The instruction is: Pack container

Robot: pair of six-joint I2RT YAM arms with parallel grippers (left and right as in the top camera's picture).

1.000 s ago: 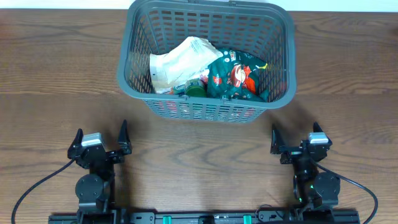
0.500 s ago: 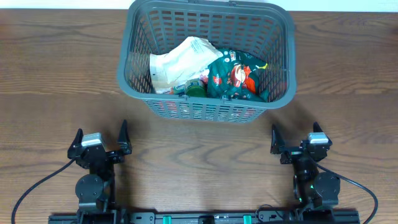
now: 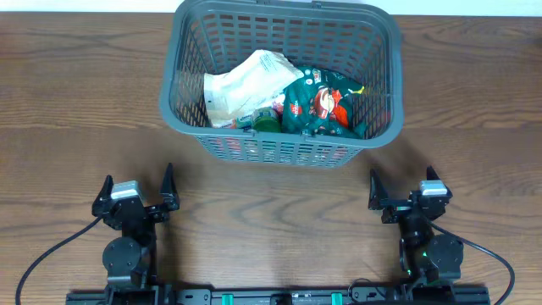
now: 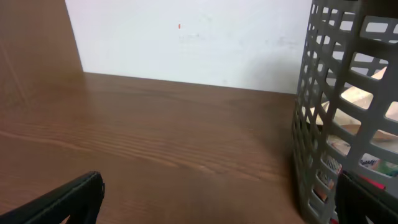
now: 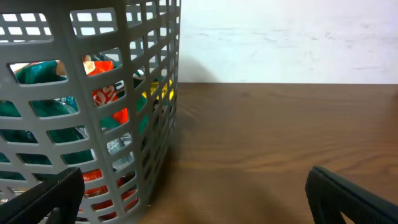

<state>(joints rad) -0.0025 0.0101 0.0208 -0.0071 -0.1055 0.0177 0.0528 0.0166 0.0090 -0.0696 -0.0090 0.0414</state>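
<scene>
The dark-grey lattice basket (image 3: pixel 279 144) stands at the far middle of the table. Inside lie a white crumpled bag (image 3: pixel 241 85), a green and red snack bag (image 3: pixel 320 103) and a small green item (image 3: pixel 268 121). My left gripper (image 3: pixel 135 188) rests open and empty near the front left, well short of the basket. My right gripper (image 3: pixel 401 185) rests open and empty near the front right. The basket's wall shows at the right in the left wrist view (image 4: pixel 323 124) and at the left in the right wrist view (image 5: pixel 124 93). The open fingers frame bare table in the left (image 4: pixel 211 199) and right (image 5: pixel 199 193) wrist views.
The wooden table (image 3: pixel 76 127) extends to both sides of the basket. A white wall (image 4: pixel 186 37) stands behind the table's far edge. Cables run from both grippers toward the front edge.
</scene>
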